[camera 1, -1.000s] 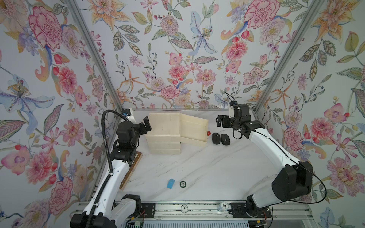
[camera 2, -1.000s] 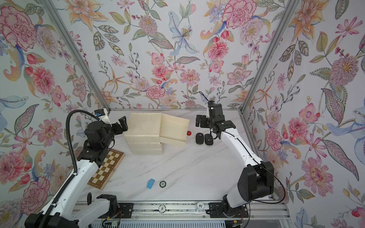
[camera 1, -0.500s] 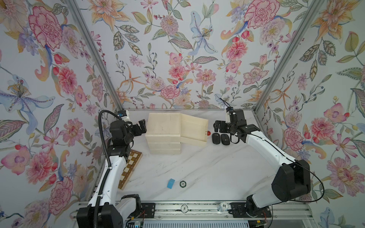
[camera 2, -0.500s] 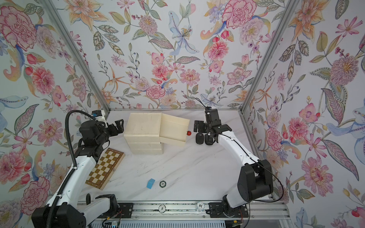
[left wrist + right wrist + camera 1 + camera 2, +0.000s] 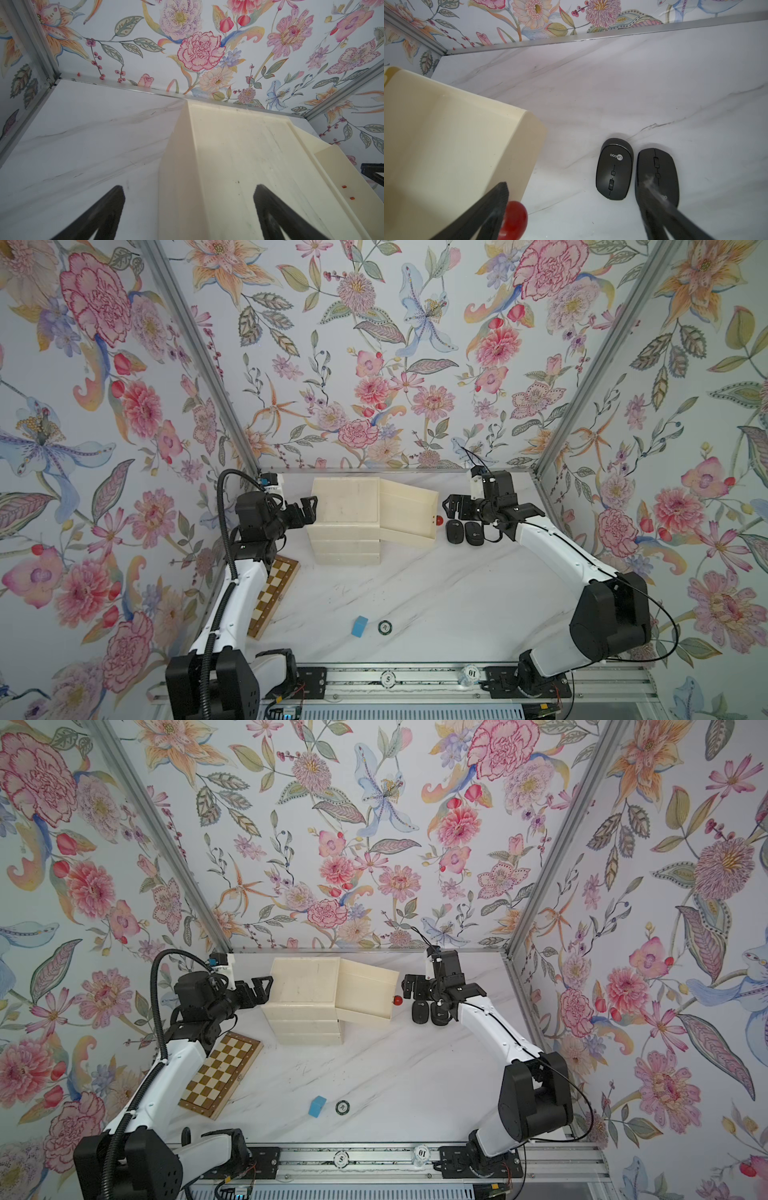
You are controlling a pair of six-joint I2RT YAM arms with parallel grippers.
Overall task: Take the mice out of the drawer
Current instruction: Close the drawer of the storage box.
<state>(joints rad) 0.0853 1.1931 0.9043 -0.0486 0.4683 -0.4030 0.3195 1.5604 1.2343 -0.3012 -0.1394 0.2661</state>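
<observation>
A cream drawer cabinet point(image 5: 345, 506) stands at the back of the table, its top drawer point(image 5: 409, 510) pulled out to the right with a red knob point(image 5: 438, 520) on its front. The drawer's visible inside holds nothing. Two black mice point(image 5: 454, 531) point(image 5: 474, 533) lie side by side on the marble just right of the knob, also seen in the right wrist view point(image 5: 613, 170) point(image 5: 656, 174). My right gripper point(image 5: 451, 508) hovers open over them, one finger beside the knob point(image 5: 513, 218). My left gripper point(image 5: 309, 510) is open at the cabinet's left top edge point(image 5: 239, 155).
A folded chessboard point(image 5: 220, 1077) lies by the left arm. A blue block point(image 5: 359, 625) and a round black-and-white chip point(image 5: 385, 627) sit near the front edge. Flowered walls close in the back and both sides.
My left gripper pulled back to the left, then returned to the cabinet's left edge. My right gripper sank a little and shifted left toward the red knob, staying open.
</observation>
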